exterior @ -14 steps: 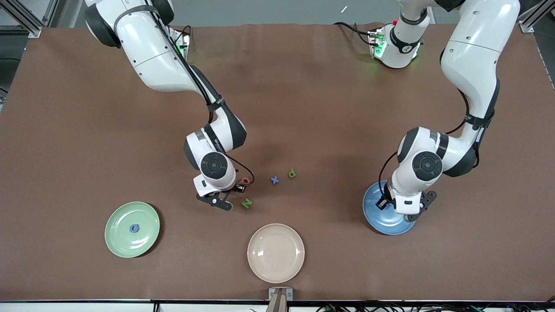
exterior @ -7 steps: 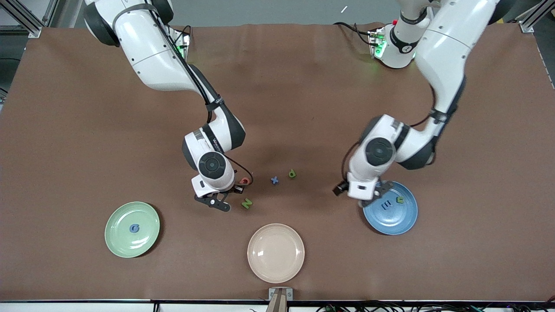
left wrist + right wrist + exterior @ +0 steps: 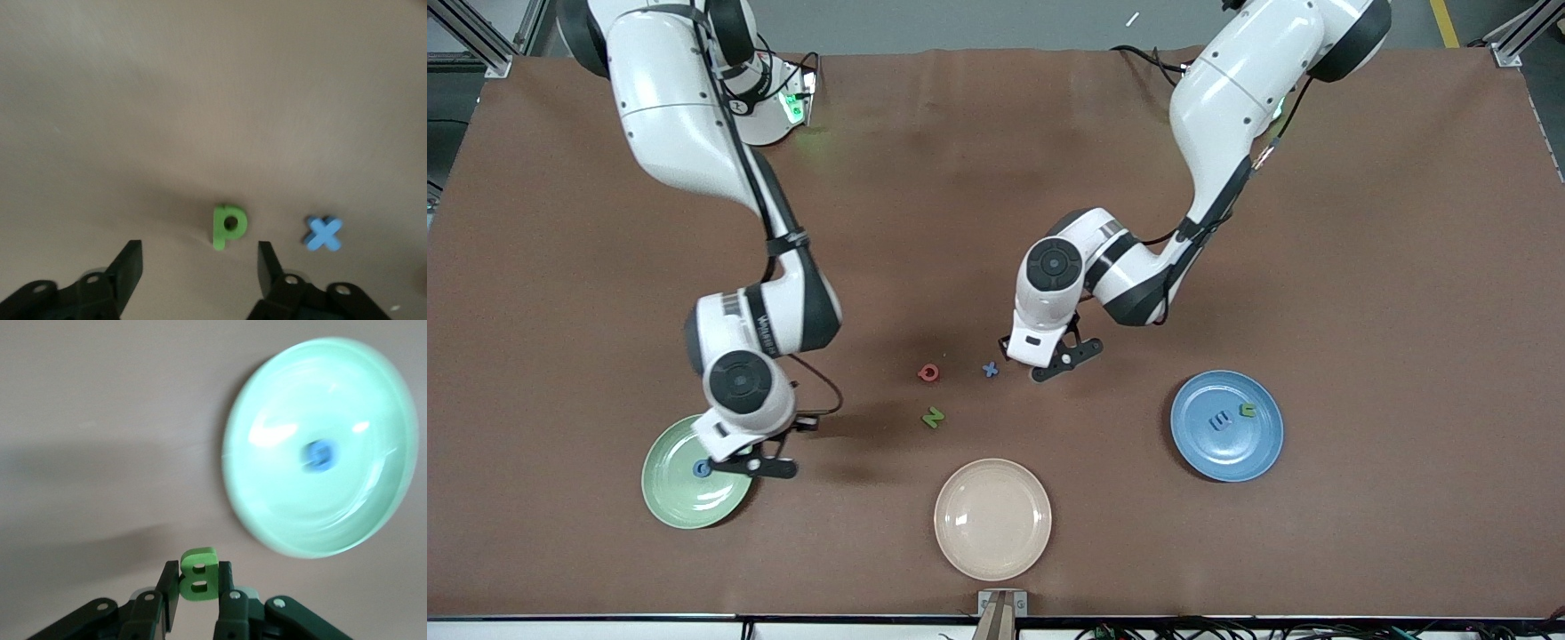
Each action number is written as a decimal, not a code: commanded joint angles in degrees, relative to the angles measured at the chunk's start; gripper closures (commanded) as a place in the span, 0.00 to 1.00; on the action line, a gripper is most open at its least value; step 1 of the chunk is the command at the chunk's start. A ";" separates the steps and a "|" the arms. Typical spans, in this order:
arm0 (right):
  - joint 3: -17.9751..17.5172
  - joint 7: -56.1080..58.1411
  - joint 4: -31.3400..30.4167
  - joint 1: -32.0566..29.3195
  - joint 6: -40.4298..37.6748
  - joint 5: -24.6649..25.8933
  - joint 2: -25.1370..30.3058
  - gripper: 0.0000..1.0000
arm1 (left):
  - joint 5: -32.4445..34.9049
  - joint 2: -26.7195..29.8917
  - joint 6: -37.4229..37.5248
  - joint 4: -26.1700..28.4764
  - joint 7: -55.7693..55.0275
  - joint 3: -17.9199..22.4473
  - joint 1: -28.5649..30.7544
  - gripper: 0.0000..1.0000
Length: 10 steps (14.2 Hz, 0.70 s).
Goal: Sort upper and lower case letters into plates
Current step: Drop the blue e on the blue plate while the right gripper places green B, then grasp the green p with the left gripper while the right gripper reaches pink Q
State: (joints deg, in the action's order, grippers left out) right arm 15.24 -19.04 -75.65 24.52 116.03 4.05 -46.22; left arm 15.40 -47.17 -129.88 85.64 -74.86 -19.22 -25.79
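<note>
My right gripper [image 3: 749,461] is shut on a green letter B [image 3: 198,574] and hangs over the edge of the pale green plate [image 3: 680,500], which holds a blue letter [image 3: 703,468]. The right wrist view also shows that plate [image 3: 347,513] and its blue letter [image 3: 320,453]. My left gripper [image 3: 1049,361] is open and empty, low over a green letter p [image 3: 229,225]; the front view hides that letter. A blue x [image 3: 990,369], a red letter [image 3: 929,372] and a green N [image 3: 933,416] lie on the table. The blue plate [image 3: 1227,455] holds a blue E [image 3: 1218,420] and a green letter [image 3: 1247,410].
A cream-beige plate [image 3: 992,508] sits near the table's front edge, nearer to the front camera than the loose letters. The blue x [image 3: 324,233] lies beside the green p in the left wrist view. Brown table mat all round.
My right arm has carried the green B from the loose letters to the green plate's edge. My left arm has left the blue plate and moved over the green p.
</note>
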 commanded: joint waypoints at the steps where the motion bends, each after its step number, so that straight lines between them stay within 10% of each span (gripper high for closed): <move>1: -1.17 8.47 -0.72 -7.18 1.82 -0.62 -0.01 0.99 | 0.95 -2.57 0.77 -2.23 -0.20 0.59 -1.46 0.34; 4: -2.06 16.31 -1.16 -11.86 7.44 -2.91 -0.80 0.90 | 1.04 -2.49 0.77 -2.23 -0.28 0.68 -1.37 0.34; 6: -2.06 16.14 -1.34 -11.69 7.63 -3.09 -0.80 0.28 | 1.04 -2.58 0.59 -2.23 -0.20 1.46 -1.46 0.35; 7: -2.06 15.97 -1.43 -11.52 7.54 -3.17 -0.80 0.13 | 1.04 -2.58 0.16 -2.23 -0.11 1.82 -1.46 0.36; 10: -2.06 14.13 -1.43 -9.15 6.75 -4.48 -0.71 0.08 | 1.04 -3.01 -1.69 -2.23 -0.20 1.91 -1.46 0.38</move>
State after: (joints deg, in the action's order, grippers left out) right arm 13.13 -3.56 -76.21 13.67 123.06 1.42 -47.63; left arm 15.45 -49.66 -130.71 84.09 -74.84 -17.63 -26.79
